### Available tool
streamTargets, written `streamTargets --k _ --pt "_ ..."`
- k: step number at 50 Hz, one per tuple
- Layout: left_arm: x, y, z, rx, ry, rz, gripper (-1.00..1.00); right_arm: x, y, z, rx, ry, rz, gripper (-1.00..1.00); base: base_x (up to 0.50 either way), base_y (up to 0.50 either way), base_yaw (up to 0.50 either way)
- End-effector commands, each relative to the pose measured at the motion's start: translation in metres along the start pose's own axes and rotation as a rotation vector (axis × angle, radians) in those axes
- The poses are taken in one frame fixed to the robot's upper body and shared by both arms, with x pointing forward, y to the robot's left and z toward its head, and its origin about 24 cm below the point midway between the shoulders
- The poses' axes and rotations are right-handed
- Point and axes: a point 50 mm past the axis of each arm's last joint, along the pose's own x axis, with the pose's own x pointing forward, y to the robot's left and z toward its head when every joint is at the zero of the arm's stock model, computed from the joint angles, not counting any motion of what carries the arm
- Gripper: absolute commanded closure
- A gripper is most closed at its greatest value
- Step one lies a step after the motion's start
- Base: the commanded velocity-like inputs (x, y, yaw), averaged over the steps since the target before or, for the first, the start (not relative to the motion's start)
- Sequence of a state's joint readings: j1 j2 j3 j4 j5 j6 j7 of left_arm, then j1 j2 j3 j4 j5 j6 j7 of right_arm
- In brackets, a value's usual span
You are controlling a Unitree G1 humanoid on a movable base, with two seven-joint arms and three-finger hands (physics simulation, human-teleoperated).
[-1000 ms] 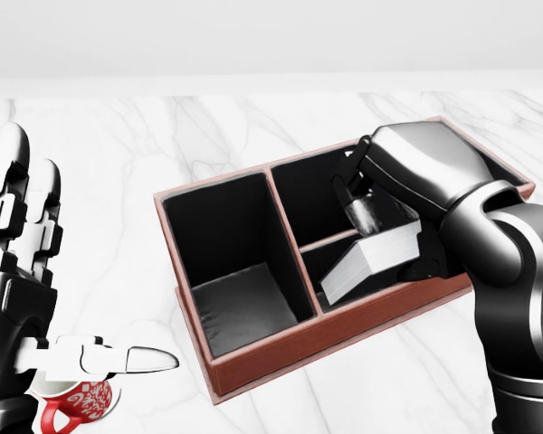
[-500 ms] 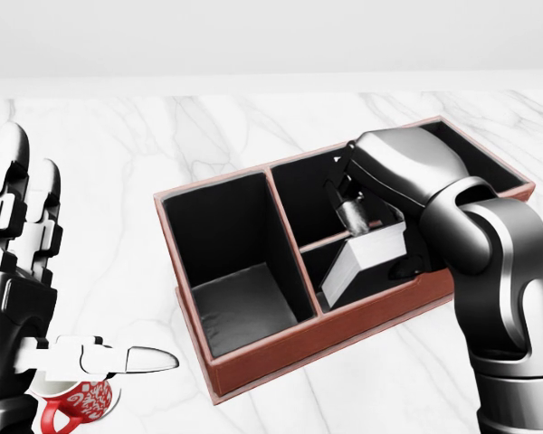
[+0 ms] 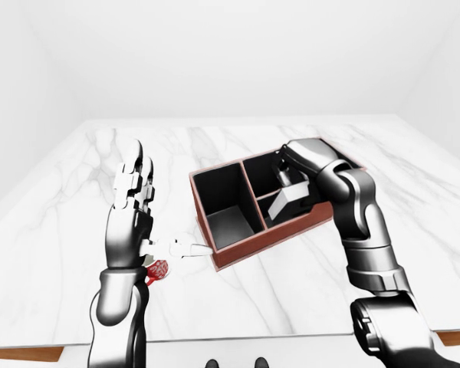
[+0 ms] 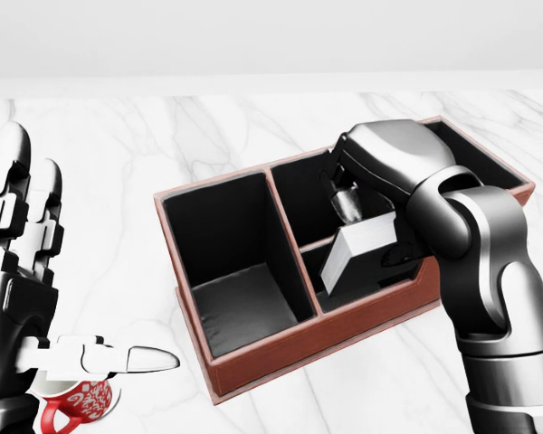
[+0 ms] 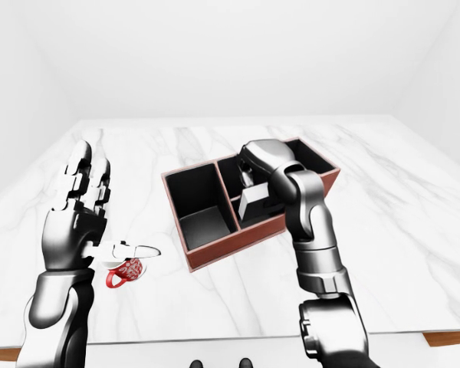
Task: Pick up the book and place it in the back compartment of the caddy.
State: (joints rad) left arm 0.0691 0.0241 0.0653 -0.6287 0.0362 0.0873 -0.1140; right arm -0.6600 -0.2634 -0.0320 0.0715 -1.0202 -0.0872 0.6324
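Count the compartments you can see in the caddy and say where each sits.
3. In the head view, the caddy has one large compartment at left, one upper right, and one lower right; the right arm may hide more.

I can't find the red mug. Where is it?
The red mug sits low on the left of the right-eye view, on the marble table, just under the left hand, left of the caddy.

caddy (image 4: 253,362): big left compartment wide open | right side: right hand (image 4: 348,203) and book (image 4: 357,249) fill it | bench (image 4: 118,154): bare above and left | mug (image 4: 77,402) under left hand (image 4: 23,271)
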Motion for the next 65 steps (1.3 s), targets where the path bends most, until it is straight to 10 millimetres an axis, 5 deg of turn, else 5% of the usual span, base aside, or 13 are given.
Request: streamTargets --k 1,65 --pt "0.0 0.0 0.0 0.0 -0.001 0.0 -1.0 0.008 -0.006 -0.001 -0.022 0.021 -0.048 1.0 0.0 0.0 0.0" --pt "0.0 -0.001 -0.001 -0.002 0.002 -0.003 -1.0 0.036 0.027 -0.012 -0.058 0.106 -0.035 1.0 0.0 0.0 0.0"
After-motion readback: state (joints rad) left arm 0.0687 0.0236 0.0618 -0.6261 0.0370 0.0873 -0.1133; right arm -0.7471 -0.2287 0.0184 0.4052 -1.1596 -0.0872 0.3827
